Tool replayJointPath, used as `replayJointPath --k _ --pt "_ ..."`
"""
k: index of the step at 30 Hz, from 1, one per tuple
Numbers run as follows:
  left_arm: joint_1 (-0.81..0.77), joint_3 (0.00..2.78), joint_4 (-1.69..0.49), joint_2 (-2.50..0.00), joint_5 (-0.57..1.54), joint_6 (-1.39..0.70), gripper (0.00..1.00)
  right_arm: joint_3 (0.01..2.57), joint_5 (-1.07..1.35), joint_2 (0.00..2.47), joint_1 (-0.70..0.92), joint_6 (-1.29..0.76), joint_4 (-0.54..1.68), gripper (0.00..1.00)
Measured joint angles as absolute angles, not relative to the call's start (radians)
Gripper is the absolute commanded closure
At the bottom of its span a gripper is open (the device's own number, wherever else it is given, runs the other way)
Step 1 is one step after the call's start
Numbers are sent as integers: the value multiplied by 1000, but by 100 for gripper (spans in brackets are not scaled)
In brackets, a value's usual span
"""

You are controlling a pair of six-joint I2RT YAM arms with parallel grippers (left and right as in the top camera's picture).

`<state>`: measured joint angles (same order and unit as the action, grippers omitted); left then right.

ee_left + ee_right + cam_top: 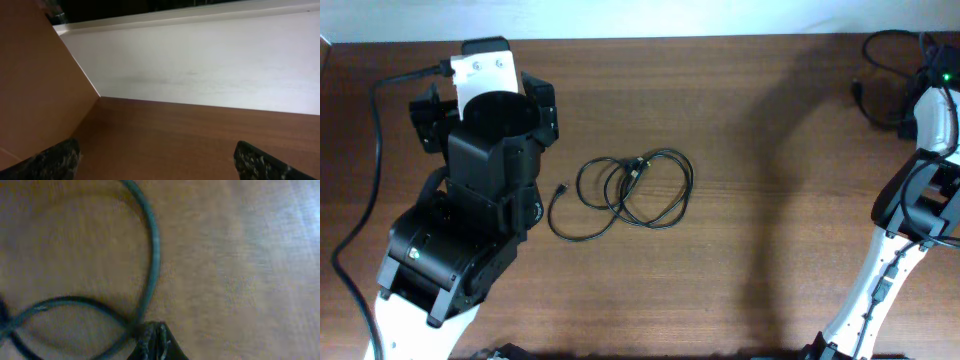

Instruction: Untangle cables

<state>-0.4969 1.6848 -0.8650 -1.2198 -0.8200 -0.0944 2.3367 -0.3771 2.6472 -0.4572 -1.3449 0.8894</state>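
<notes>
I judge the untangling not yet begun: the black cables [625, 190] lie knotted in overlapping loops at the middle of the table [770, 250], well apart from both arms, my left gripper [157, 162] spread wide over bare wood, and my right gripper [155, 342] shut.

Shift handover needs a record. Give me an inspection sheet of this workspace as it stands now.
Surface: brown wooden table.
Job's things: one black cable tangle mid-table with its loops overlapping; a plug end pokes out on its left.
Clutter: nothing seen.
Grippers: left claw is open and empty, facing the wall. The right claw is blurred, its jaws shut, and it sits beside a cable loop.
Cables: a black lead trails past the left arm; dark leads bunch at the far right corner.
Surroundings: white wall behind the table.
</notes>
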Motion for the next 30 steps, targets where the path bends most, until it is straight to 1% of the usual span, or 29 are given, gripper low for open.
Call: replayJointPath --k 3,8,12,15,18,21,22,24,30 --pt "-497 1685 -853 -1220 -820 -94 1 2347 -385 2642 -456 -1293 972 96" --pt "-497 1685 -852 -1220 -820 -94 1 2347 -376 2620 -456 -1153 1024 96" --pt "-497 1685 -852 -1220 -820 -94 1 2347 -373 2536 -455 -1070 1019 96" --pt "-497 1685 -852 -1220 -820 -94 1 2348 -374 2418 -446 -974 979 96" --pt "-497 1685 -852 -1220 -820 -94 1 2357 -369 2315 -416 -780 909 96" --pt "-497 1685 -852 -1220 -820 -94 1 2374 -312 2242 -354 -472 871 96" --pt "-497 1685 -852 -1220 -820 -94 1 2376 -290 2233 -336 -403 872 96" --pt "-497 1685 -852 -1220 -820 -94 1 2378 -213 2226 -275 -212 900 96" --pt "-497 1685 -860 -1220 -820 -94 1 2377 110 2232 -130 226 1067 96"
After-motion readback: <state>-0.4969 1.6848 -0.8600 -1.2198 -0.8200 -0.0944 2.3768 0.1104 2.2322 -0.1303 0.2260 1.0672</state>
